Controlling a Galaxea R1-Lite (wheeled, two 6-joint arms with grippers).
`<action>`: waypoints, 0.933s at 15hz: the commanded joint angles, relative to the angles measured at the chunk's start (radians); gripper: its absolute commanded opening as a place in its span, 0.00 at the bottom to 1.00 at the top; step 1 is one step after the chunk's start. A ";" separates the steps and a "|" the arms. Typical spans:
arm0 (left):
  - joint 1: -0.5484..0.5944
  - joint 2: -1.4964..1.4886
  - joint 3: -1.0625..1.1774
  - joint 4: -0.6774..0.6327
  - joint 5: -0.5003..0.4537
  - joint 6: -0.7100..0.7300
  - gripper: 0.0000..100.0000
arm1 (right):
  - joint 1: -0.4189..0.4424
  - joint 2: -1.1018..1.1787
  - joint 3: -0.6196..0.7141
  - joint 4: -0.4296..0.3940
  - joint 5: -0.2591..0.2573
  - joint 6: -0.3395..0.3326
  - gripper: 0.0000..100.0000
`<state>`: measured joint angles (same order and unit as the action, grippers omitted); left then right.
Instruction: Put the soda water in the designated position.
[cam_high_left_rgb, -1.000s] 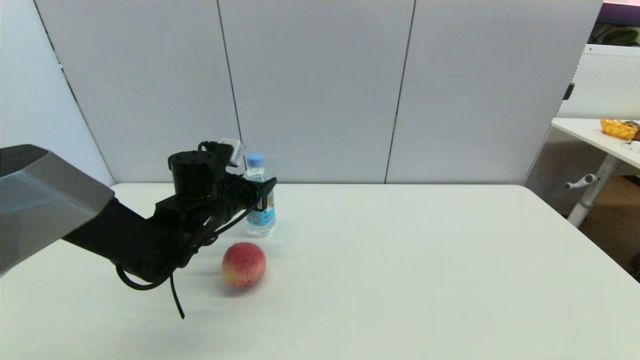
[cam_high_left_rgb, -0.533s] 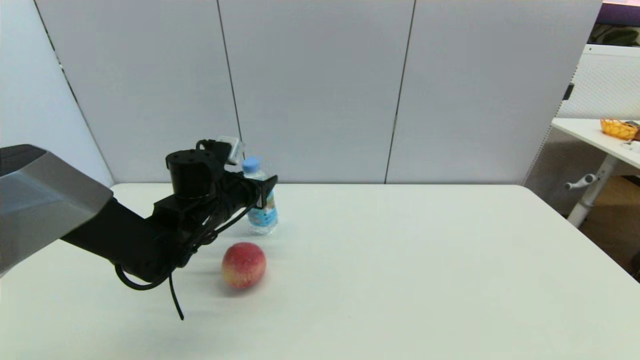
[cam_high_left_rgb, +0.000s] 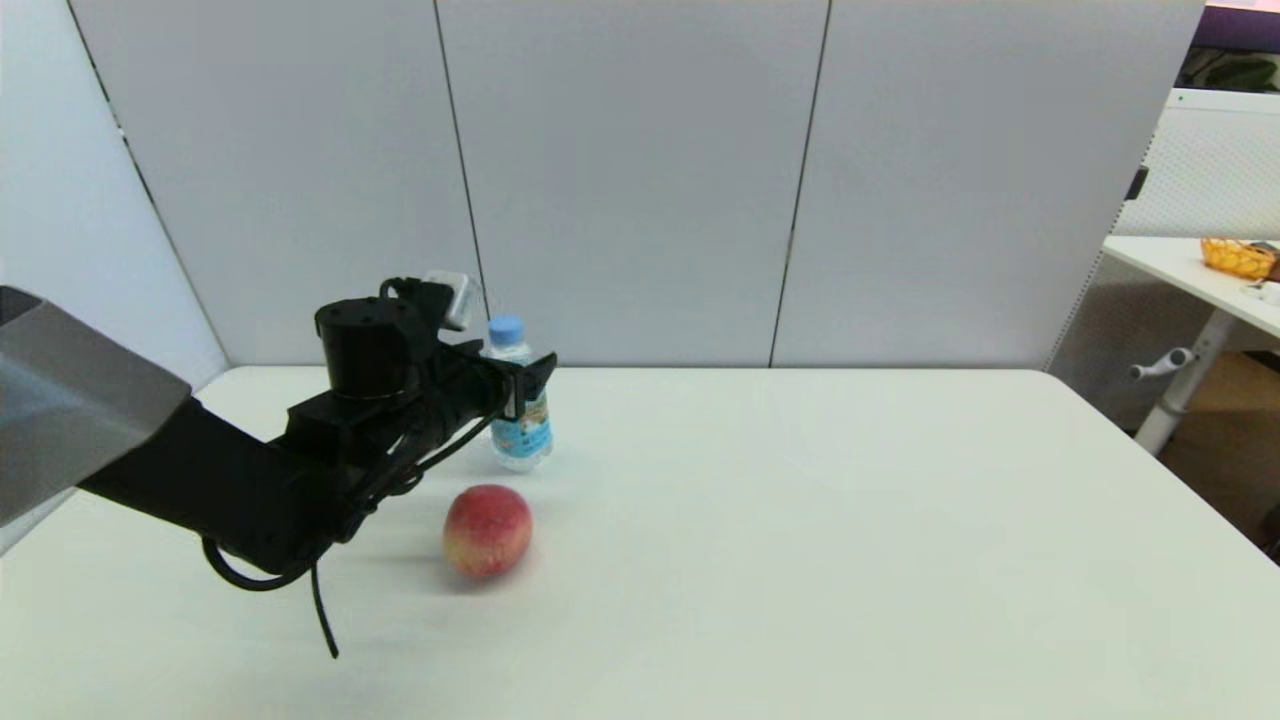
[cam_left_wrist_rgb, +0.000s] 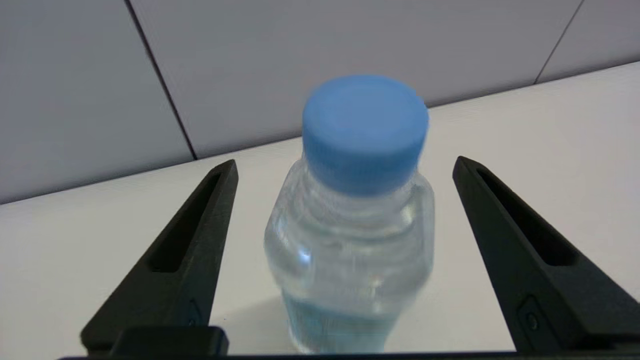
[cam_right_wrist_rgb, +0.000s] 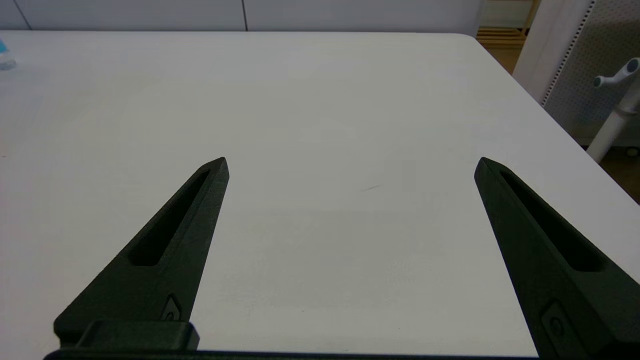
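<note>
Our left claw stands open around the bottle, touching neither side, near the tabletop's far left edge. We judge the bottle light, smooth and squashy, best gripped at the labelled middle; our right claw sits open, idle.

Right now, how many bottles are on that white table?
1. The soda water stands upright near the table's far left, between the left hand's open fingers, behind the peach.

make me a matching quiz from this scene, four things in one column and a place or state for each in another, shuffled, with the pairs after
1. soda water
2. peach
3. left gripper
4. right gripper

a. open over bare table, nothing between its fingers
b. lying on the table nearer the robot than the bottle
c. standing upright near the table's far edge
d. open, one finger on each side of the bottle, not touching it

Pairs: 1-c, 2-b, 3-d, 4-a
</note>
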<state>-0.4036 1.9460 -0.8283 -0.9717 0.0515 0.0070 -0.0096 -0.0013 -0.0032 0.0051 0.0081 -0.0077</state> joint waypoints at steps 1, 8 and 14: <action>0.000 -0.217 0.146 0.087 0.005 0.002 1.00 | -0.001 0.000 0.000 -0.001 0.000 0.000 1.00; 0.000 -0.685 0.423 0.157 0.005 -0.007 1.00 | 0.000 0.000 0.000 -0.001 0.000 0.000 1.00; 0.081 -1.065 0.587 0.269 0.002 0.005 1.00 | 0.000 0.000 0.000 -0.001 0.001 0.000 1.00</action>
<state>-0.3755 1.0843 -0.3021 -0.7649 0.0553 0.0023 -0.0100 -0.0013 -0.0032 0.0047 0.0081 -0.0072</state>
